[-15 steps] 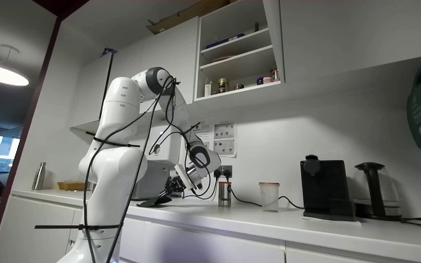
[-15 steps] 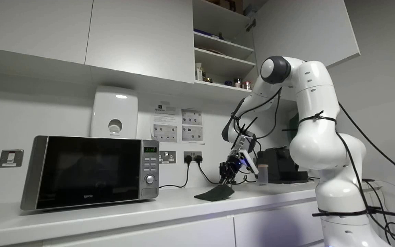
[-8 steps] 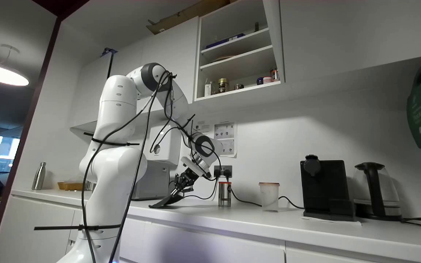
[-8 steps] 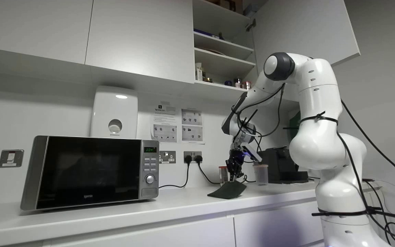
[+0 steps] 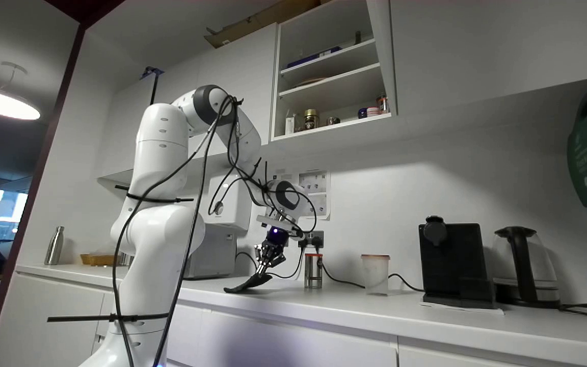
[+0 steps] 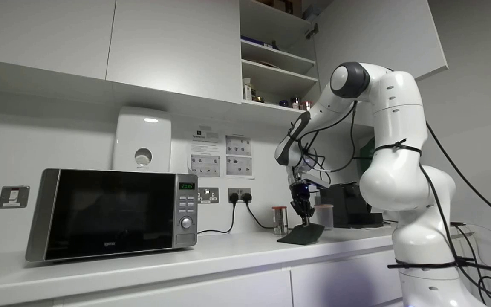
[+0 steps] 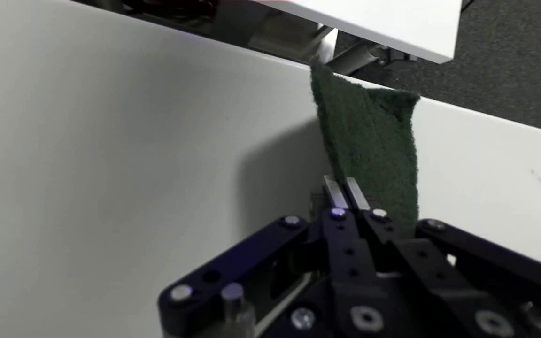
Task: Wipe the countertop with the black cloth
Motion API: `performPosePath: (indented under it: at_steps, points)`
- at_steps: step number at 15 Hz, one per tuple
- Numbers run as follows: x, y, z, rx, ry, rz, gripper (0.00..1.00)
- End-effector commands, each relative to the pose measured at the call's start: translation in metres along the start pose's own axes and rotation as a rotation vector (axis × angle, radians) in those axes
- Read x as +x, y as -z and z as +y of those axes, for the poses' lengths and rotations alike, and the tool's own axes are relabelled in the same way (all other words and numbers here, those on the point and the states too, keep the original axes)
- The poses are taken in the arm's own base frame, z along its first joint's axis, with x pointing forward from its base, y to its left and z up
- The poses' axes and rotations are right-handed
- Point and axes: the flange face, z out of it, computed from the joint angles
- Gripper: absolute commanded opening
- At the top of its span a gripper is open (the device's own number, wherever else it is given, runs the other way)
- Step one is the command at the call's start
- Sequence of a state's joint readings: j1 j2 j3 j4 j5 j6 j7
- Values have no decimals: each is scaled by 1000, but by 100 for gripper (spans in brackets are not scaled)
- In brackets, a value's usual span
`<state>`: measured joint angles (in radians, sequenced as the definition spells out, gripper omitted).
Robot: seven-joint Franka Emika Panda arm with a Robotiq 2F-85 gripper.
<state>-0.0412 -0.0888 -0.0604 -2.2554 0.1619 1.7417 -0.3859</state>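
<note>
The black cloth (image 7: 374, 136) looks dark green in the wrist view and hangs from the fingertips toward the counter's front edge. It also shows as a dark flap in both exterior views (image 5: 246, 283) (image 6: 301, 234). My gripper (image 7: 341, 182) is shut on the cloth, with an edge of it pinched between the two metal fingertips. The gripper points down just above the white countertop (image 6: 143, 266), which also fills much of the wrist view (image 7: 111, 164). The cloth's lower part appears to touch the countertop. The cloth's near end is hidden behind the fingers.
A red-lidded canister (image 6: 280, 219) stands close behind the cloth. A clear tub (image 5: 375, 275), black coffee machine (image 5: 454, 265) and kettle (image 5: 525, 270) stand farther along. A microwave (image 6: 117, 215) is on the opposite side. Beyond the counter's front edge, the wrist view shows a white slab (image 7: 392, 23).
The gripper and cloth have moved along the countertop, away from the microwave and toward the tub and coffee machine. The gripper has become more upright. The canister has come into view behind in one exterior picture.
</note>
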Motion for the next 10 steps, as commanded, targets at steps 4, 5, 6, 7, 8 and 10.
performPosePath:
  at_steps: [4, 5, 6, 7, 8, 10]
  points:
    - [4, -24, 3, -210, -109, -85, 1]
    - [6, -30, 5, -242, -126, -93, 1]
    - [7, -34, 9, -261, -142, -102, 1]
    - [9, -39, 14, -279, -163, -103, 1]
    - [9, -42, 22, -292, -188, -107, 1]
    - [6, -46, 36, -312, -236, -110, 1]
